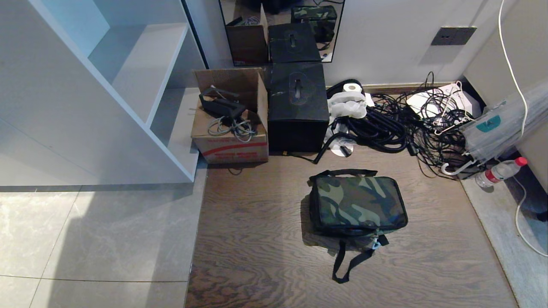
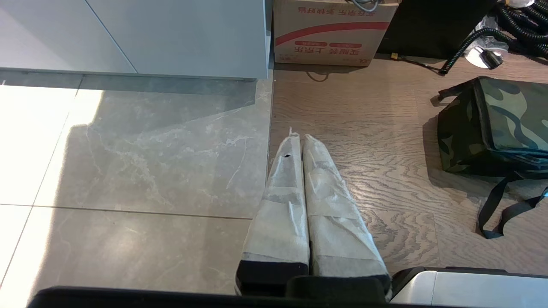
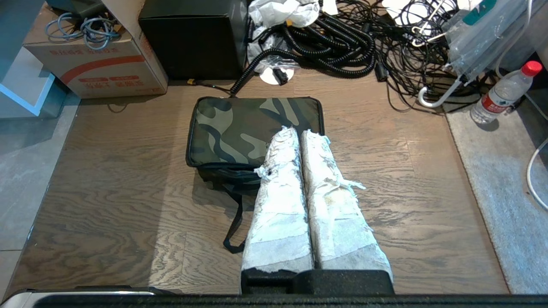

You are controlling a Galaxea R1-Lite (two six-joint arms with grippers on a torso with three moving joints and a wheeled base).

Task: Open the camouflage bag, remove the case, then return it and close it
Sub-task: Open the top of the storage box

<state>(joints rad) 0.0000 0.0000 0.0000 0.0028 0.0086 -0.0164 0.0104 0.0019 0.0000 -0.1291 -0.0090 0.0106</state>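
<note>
camouflage bag [image 1: 358, 204] lies flat on the wooden floor [image 1: 257, 222], broad face up, zipped shut as far as I can see; pale zipper pull [image 1: 376, 244] sits at the near edge, towards the robot, which looks like the easy side to start the zip from; one black strap [image 1: 347, 261] trails loose on the floor on that same side, a snag risk near the pull; case not visible, presumably inside; clutter sits behind the bag along the wall: black box [image 1: 298, 107], cardboard carton [image 1: 231, 124] and a cable tangle [image 1: 398, 119], all apart from it, so near side is open for approach; right gripper [image 3: 299, 133] is above the floor on the bag's near side, padded fingers pressed together, holding nothing, tips lined up over the bag's right half but not touching it; left gripper [image 2: 299, 137] likewise closed and empty, pointing at bare floor with the bag off to its right, well apart; task not yet begun, I'd say.
</note>
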